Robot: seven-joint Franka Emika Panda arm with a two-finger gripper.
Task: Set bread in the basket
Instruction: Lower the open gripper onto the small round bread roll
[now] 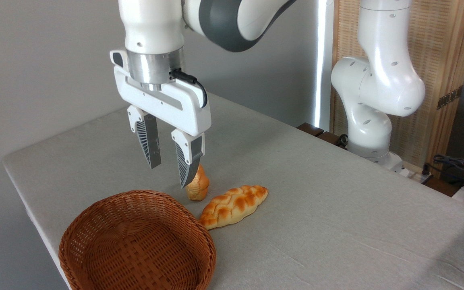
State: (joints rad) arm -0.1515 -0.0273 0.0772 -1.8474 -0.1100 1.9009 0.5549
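Camera view is showing the gripper [170, 174] hanging spread and empty above the bread [197, 186], which is sitting on the table [336, 209] beside the braided loaf [234, 205] (pickup pending), the basket [135, 241] nearby lying unfilled.

The gripper's [170, 174] right finger [186, 165] covers the left side of the bread [199, 185]. The basket [135, 209] is cut off by the bottom edge, and the arm [224, 20] by the top edge.
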